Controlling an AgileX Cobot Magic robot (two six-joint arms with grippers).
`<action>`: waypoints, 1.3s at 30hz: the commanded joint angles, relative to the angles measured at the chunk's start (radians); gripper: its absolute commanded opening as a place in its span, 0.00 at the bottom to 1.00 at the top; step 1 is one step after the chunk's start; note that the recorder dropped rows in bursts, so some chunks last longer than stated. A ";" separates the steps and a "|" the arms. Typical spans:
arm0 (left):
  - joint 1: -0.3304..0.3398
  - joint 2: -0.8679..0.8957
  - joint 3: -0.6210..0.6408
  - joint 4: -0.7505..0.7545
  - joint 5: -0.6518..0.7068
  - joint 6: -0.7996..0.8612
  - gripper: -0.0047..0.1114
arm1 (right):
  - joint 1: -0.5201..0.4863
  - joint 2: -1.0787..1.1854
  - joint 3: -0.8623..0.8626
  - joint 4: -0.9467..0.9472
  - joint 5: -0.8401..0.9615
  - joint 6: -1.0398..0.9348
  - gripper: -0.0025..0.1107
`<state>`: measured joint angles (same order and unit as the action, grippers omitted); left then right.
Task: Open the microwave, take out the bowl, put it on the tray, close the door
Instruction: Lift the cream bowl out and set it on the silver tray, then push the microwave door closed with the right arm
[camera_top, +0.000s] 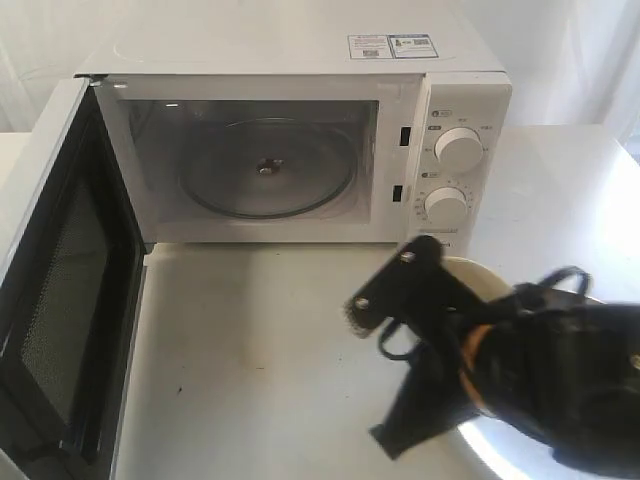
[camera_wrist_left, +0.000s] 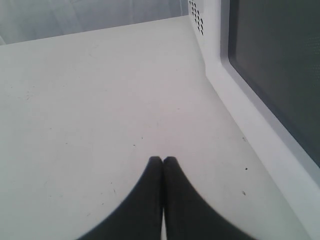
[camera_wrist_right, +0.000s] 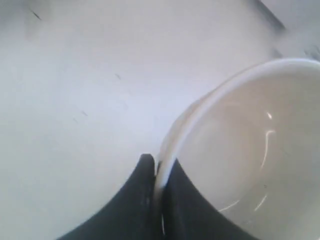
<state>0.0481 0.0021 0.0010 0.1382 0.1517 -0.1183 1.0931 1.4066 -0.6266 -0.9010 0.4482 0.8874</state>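
The white microwave (camera_top: 300, 60) stands at the back with its door (camera_top: 60, 300) swung wide to the left, mesh inner side showing. Its cavity holds only the glass turntable (camera_top: 268, 168). My right gripper (camera_top: 445, 290) (camera_wrist_right: 157, 162) is shut on the rim of the cream-white bowl (camera_wrist_right: 250, 150) (camera_top: 482, 275), in front of the knob panel. Below the arm, a part of the silver tray (camera_top: 500, 455) shows at the bottom right. In the left wrist view, my left gripper (camera_wrist_left: 163, 159) is shut on nothing, well above the table beside the door's outer face (camera_wrist_left: 280, 75).
The open door takes up the left side of the table (camera_top: 250, 340). The right arm's black body (camera_top: 560, 380) covers much of the tray. Two round knobs (camera_top: 459, 148) sit on the microwave's right panel.
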 joint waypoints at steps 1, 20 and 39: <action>-0.001 -0.002 -0.001 -0.003 -0.001 -0.007 0.04 | 0.003 -0.130 0.151 -0.116 0.204 0.246 0.02; -0.001 -0.002 -0.001 -0.003 -0.001 -0.007 0.04 | 0.005 -0.180 0.256 -0.647 0.079 0.788 0.24; -0.001 -0.002 -0.001 -0.003 -0.001 -0.007 0.04 | 0.005 -0.104 -0.322 -0.843 -0.647 0.665 0.02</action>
<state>0.0481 0.0021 0.0010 0.1382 0.1517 -0.1183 1.0973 1.2294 -0.8684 -1.7294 -0.0747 1.6394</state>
